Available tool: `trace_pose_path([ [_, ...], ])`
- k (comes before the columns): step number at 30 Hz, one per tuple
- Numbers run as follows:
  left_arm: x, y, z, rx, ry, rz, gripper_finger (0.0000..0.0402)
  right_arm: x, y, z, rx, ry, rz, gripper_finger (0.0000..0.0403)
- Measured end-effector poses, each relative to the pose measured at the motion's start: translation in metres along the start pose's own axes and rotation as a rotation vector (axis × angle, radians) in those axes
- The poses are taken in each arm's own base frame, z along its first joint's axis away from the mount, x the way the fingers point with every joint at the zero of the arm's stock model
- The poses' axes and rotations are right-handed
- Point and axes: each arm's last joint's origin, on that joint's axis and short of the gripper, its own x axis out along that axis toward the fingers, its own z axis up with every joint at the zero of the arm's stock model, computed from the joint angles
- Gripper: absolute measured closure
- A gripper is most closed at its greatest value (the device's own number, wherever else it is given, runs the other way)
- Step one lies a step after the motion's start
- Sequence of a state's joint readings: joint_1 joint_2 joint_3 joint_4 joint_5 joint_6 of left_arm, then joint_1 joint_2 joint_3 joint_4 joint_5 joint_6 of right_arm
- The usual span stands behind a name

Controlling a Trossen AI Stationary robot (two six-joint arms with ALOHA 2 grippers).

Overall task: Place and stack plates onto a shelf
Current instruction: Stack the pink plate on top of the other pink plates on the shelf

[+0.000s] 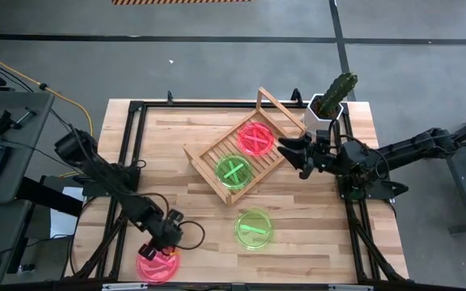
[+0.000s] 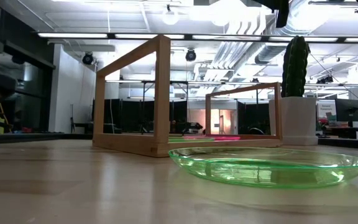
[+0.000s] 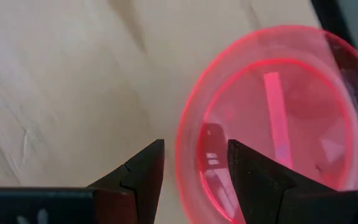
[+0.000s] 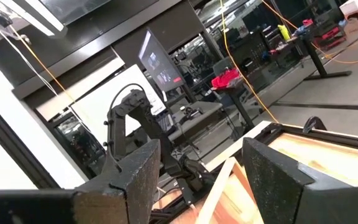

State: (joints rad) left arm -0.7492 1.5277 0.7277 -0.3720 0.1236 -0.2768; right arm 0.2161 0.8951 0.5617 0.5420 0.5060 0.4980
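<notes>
A pink plate [image 1: 158, 265] lies flat at the table's near-left edge. My left gripper [image 1: 165, 245] hangs over it, open and pointing down. In the left wrist view the plate's rim [image 3: 185, 149] runs between the gripper's two fingers, one finger over the plate's inside and one outside it. The wooden rack [image 1: 217, 153] stands mid-table and carries a pink plate [image 1: 256, 137] and a green plate [image 1: 235, 170]. Another green plate [image 1: 254, 229] [image 2: 272, 165] rests flat on the table near the near edge. My right gripper [image 1: 291, 149] is open beside the rack's right side, above the table.
A white pot with a cactus [image 1: 330, 103] [image 2: 297, 112] stands at the far right, just behind my right gripper. One of the rack's frame ends [image 1: 280, 109] rises near it. Bare wood shows left of the rack [image 1: 160, 153]. The black table frame [image 1: 354, 234] runs along the edges.
</notes>
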Motion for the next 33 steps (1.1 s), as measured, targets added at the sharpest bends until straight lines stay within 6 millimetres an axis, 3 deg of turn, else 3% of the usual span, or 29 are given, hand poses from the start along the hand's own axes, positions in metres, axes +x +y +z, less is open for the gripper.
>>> trace_pose_path([
  [20,0.014,0.006,-0.005,0.004,0.032,-0.009,0.0247,0.0,0.0,-0.001,-0.004,0.011,0.005,0.0193],
  [24,0.014,0.008,-0.006,-0.037,0.035,0.02,0.0289,0.0,-0.001,-0.002,-0.01,0.02,0.001,0.0193],
  [29,0.012,0.018,-0.004,-0.104,0.035,0.012,0.0381,0.0,-0.001,-0.003,-0.016,0.03,-0.003,0.0193],
  [33,0.002,0.032,-0.004,-0.153,0.037,0.004,0.0392,0.0,-0.001,-0.003,-0.016,0.032,-0.003,0.0193],
])
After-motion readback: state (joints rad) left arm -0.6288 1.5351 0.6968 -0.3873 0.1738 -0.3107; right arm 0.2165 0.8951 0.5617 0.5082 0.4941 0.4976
